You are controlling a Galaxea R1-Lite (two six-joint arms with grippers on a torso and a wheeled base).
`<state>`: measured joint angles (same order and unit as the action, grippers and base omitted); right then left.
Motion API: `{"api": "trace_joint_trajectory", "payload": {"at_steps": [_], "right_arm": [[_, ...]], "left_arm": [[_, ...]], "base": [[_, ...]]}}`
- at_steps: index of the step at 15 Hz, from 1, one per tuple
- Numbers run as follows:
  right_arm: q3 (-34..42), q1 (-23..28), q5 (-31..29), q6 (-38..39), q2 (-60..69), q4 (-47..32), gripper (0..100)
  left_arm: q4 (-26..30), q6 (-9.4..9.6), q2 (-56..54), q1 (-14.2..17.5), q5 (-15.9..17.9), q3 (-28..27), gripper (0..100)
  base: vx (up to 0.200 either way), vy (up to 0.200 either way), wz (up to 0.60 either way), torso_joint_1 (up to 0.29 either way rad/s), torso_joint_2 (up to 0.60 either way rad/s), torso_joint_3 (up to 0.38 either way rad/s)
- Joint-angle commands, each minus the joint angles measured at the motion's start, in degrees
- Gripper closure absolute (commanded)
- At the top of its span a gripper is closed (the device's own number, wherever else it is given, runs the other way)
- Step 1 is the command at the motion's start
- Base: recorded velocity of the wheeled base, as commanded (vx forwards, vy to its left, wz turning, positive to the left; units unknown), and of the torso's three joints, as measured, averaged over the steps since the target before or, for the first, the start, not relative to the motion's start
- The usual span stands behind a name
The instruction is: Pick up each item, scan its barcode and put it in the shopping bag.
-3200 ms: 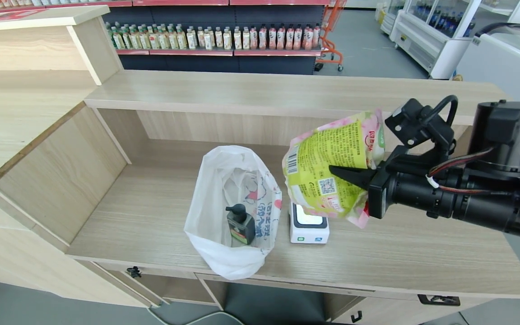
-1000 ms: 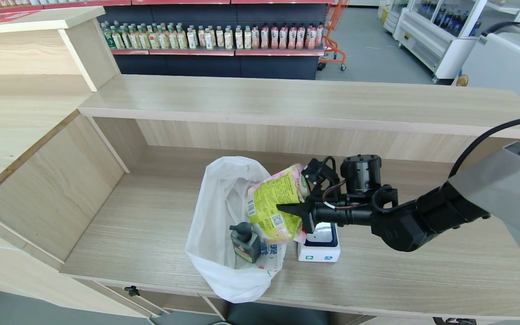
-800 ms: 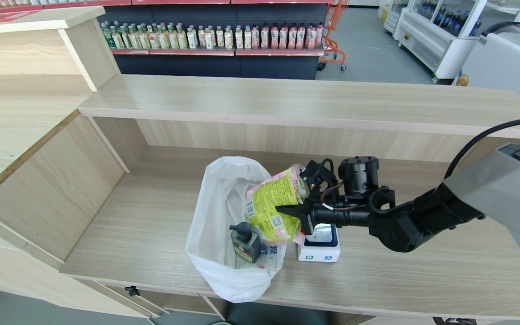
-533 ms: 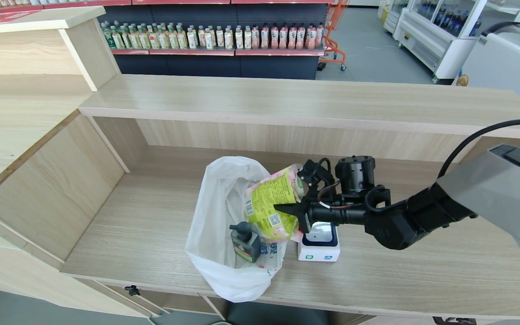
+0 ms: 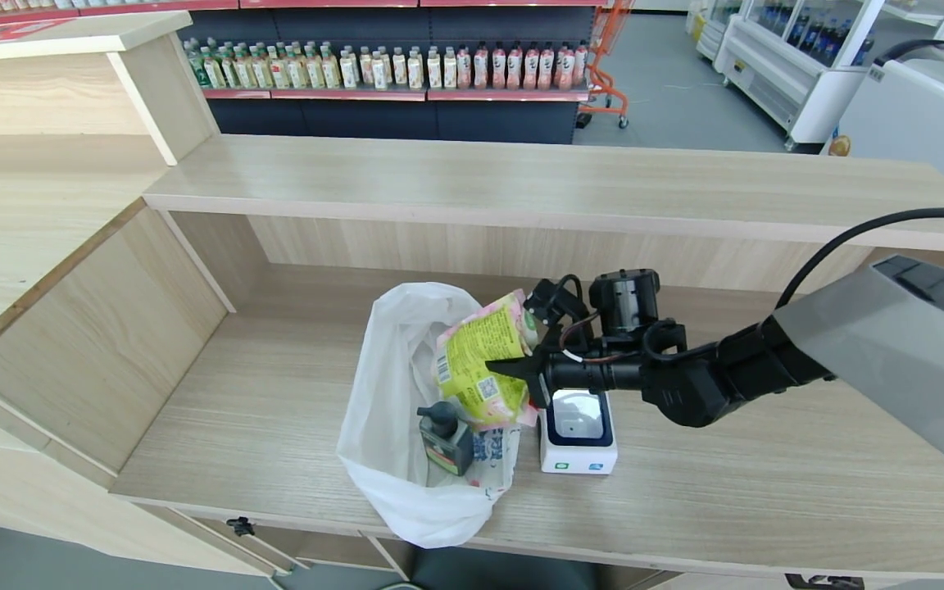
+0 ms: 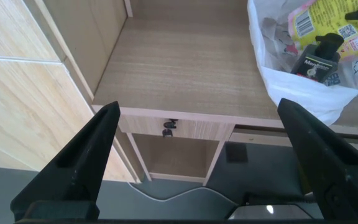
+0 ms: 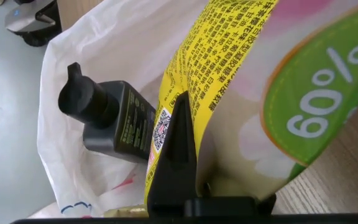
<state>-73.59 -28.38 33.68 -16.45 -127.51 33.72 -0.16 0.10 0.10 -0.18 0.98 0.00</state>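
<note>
**A:** The shopping bag (image 5: 394, 360) is seen standing open on the tabletop (image 5: 259, 393), and 1 item, a dark pump bottle (image 5: 444, 438), is already lodged inside it.

**B:** Item 2 is in hand now. A yellow-green pouch (image 5: 478, 360) is gripped by the right gripper (image 5: 507, 369), with its fingers (image 7: 178, 155) clamped flat against the pouch's sides.

**A:** And where is the pouch carried?

**B:** It is held in the air over the bag's mouth, tilted, at the rim nearest the scanner (image 5: 577, 434). The scanner itself is set just beside the bag. The pouch's lower edge is near the bottle's pump head, and nothing has been let go.

**A:** Can the scan be counted as done?

**B:** That cannot be read from the scanner. With the pouch placed over the bag, it is judged likely.

**A:** And the left gripper (image 6: 197, 162)?

**B:** Its fingers are spread wide with nothing between them. It is kept well apart from the bag, off the tabletop's front edge.

**A:** So what is left?

**B:** 1 item is judged bagged. For item 2, lowering into the bag and release are to be done.
</note>
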Motion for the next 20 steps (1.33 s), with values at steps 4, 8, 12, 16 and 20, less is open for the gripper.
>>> {"api": "trace_joint_trajectory", "payload": {"at_steps": [4, 8, 12, 16, 20], "right_arm": [[-2.6, -1.4, 0.2, 0.1, -1.7, -1.2, 0], [-4.4, -1.4, 0.3, 0.4, -1.4, -1.2, 0], [-6.0, -1.3, 2.6, 1.1, 2.2, -1.4, 0], [-0.1, -0.8, 3.0, 5.1, 15.6, -2.9, 0], [17.2, 6.4, -3.4, 8.7, 41.1, -12.9, 0]], "left_arm": [[0.0, -0.01, 0.0, 0.0, 0.0, 0.0, 0], [0.0, -0.01, 0.0, 0.0, 0.0, 0.0, 0], [0.0, -0.01, 0.0, 0.0, 0.0, 0.0, 0], [0.0, -0.01, 0.0, 0.0, 0.0, 0.0, 0], [0.0, -0.01, 0.0, 0.0, 0.0, 0.0, 0]], "base": [[0.0, 0.0, 0.0, 0.0, 0.0, 0.0], [0.0, 0.0, 0.0, 0.0, 0.0, 0.0], [0.0, 0.0, 0.0, 0.0, 0.0, 0.0], [0.0, 0.0, 0.0, 0.0, 0.0, 0.0], [0.0, 0.0, 0.0, 0.0, 0.0, 0.0]]}}
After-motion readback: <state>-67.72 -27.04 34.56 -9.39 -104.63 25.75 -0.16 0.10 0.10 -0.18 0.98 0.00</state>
